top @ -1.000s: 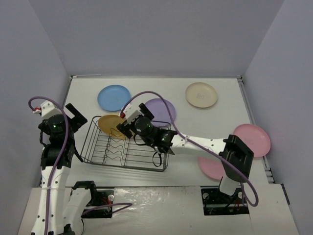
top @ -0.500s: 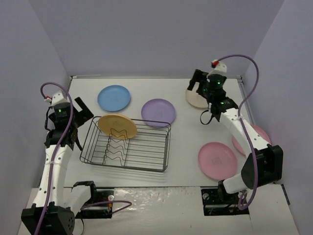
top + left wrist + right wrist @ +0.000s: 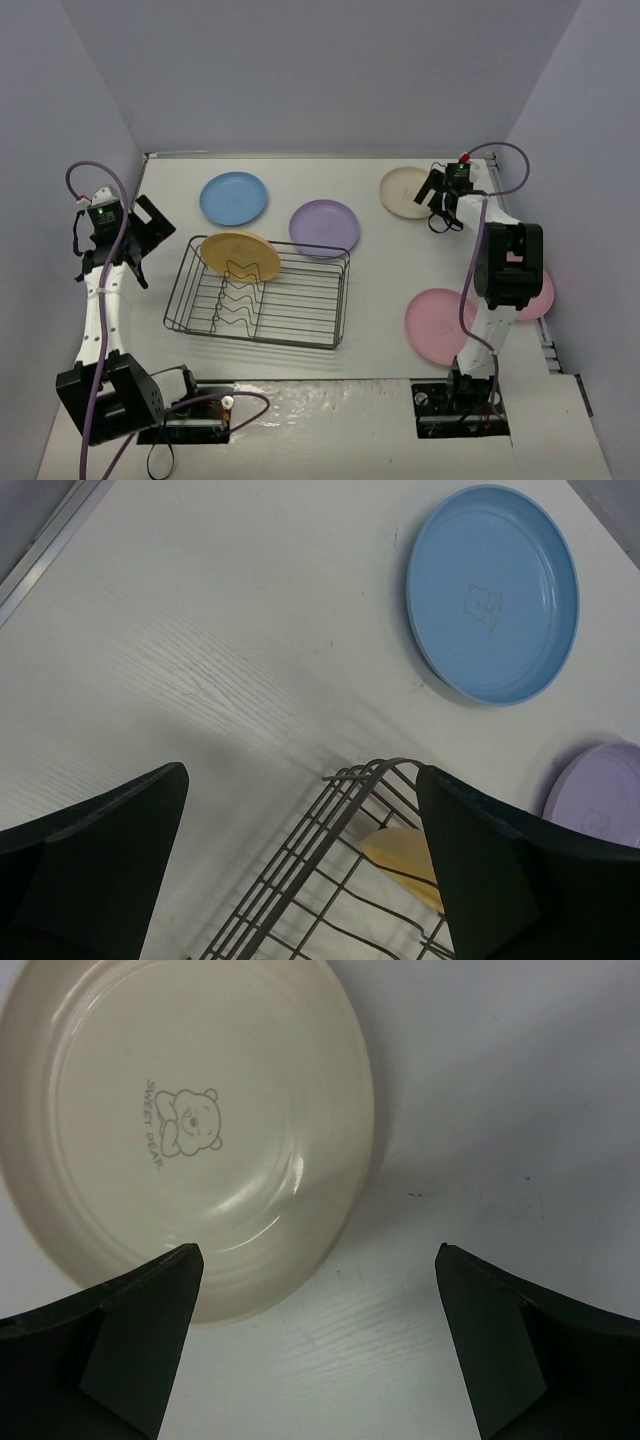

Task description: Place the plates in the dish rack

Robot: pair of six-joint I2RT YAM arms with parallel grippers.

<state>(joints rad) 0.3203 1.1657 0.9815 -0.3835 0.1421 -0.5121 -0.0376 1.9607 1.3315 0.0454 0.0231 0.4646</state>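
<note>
The dark wire dish rack stands left of centre with a yellow-orange plate leaning in its far left end. Blue, purple and cream plates lie flat behind it, and two pink plates lie at the right. My left gripper hangs open beside the rack's left corner, holding nothing; the left wrist view also shows the yellow-orange plate and blue plate. My right gripper is open and empty, low over the cream plate's right edge.
Grey walls close in the table on three sides, with a metal rail along the left edge. The right arm's upright link stands in front of the far pink plate. The purple plate lies just beyond the rack's back rim.
My right arm has swung away from the rack to the cream plate at the back right, leaving the yellow-orange plate in the rack. The left arm shifted slightly.
</note>
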